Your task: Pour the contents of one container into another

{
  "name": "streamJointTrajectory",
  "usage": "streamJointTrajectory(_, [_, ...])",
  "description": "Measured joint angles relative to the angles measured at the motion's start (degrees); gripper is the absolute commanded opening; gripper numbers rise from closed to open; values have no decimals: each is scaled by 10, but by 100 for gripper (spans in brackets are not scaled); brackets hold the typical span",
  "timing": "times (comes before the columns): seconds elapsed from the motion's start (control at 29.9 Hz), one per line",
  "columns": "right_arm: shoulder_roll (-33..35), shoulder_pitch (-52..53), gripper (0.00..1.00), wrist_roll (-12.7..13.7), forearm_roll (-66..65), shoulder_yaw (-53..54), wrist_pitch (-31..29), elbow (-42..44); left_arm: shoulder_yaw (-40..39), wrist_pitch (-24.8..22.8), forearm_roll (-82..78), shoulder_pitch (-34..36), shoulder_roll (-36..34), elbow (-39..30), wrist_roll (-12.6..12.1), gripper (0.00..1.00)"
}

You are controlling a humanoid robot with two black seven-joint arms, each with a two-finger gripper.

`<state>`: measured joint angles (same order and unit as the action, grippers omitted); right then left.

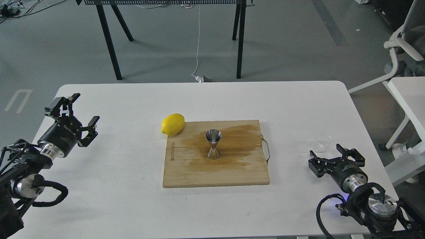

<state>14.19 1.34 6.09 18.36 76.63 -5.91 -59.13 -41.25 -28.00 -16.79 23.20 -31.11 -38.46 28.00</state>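
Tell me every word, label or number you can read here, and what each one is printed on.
Cutting board: a burned-in brand runs along its left edge, sideways to the view; it seems to begin "Bill", but the rest is too blurred to read.
Left gripper: white lettering on its black body, too small and tilted to read.
Jigger, glass cup, lemon, right gripper: no text visible.

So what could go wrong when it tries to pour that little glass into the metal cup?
The small clear glass is hard to see against the white table, so the open right tool might knock it rather than grip it. The metal measuring cup stands on a narrow waist with a small mouth; a bump or off-aim pour could tip it or spill onto the wooden board.
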Motion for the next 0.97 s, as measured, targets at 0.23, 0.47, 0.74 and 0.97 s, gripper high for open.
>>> streamJointTrajectory(0.23, [54, -89, 97, 0, 0, 47, -3, -153, 0, 0, 0, 0, 2, 5, 0, 99])
streamJointTrajectory(0.47, [74, -90, 97, -2, -8, 84, -84, -202, -3, 0, 8, -1, 2, 6, 0, 99])
streamJointTrajectory(0.74, [72, 61, 97, -2, -54, 76, -135, -102, -3, 0, 48, -2, 2, 6, 0, 99])
streamJointTrajectory(0.97, [51, 97, 96, -40, -60, 60, -216, -43, -3, 0, 50, 1, -1, 6, 0, 99])
